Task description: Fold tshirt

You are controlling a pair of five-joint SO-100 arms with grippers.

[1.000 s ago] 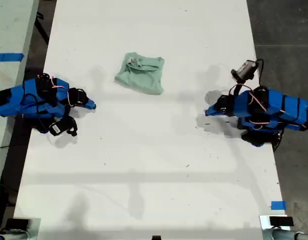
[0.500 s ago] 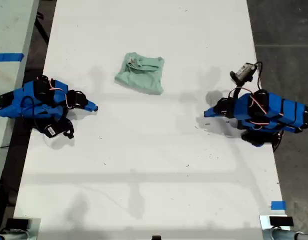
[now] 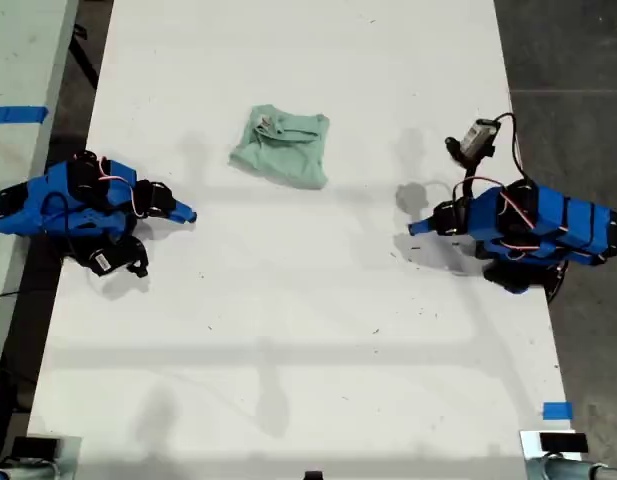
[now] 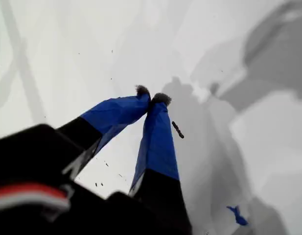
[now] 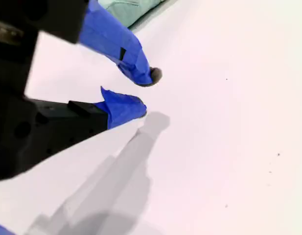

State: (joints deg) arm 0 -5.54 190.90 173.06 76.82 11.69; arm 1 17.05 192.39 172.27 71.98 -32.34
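Where it lies on the white table (image 3: 308, 330), the tshirt (image 3: 280, 147) is a compact, roughly square mint-green bundle, folded over on itself with a small tag showing near its upper edge. It sits toward the far end of the table in the exterior view, a little toward that view's left of centre, and nothing touches it.

My second gripper (image 5: 146, 93) has its blue jaws parted by a small gap, with nothing between them. It hangs just above bare table, and a corner of the tshirt shows beyond it, well apart from the tips. My first gripper (image 4: 151, 99) has its blue jaws brought together so that the dark tips meet. It grips nothing and points at bare, shadowed table.

In the exterior view one blue arm (image 3: 78, 205) rests low at that view's left edge and another blue arm (image 3: 528, 225) at its right, both well clear of the tshirt; the wrist views do not settle which is which. A scrap of blue tape (image 3: 556, 410) lies near the exterior view's lower right corner.
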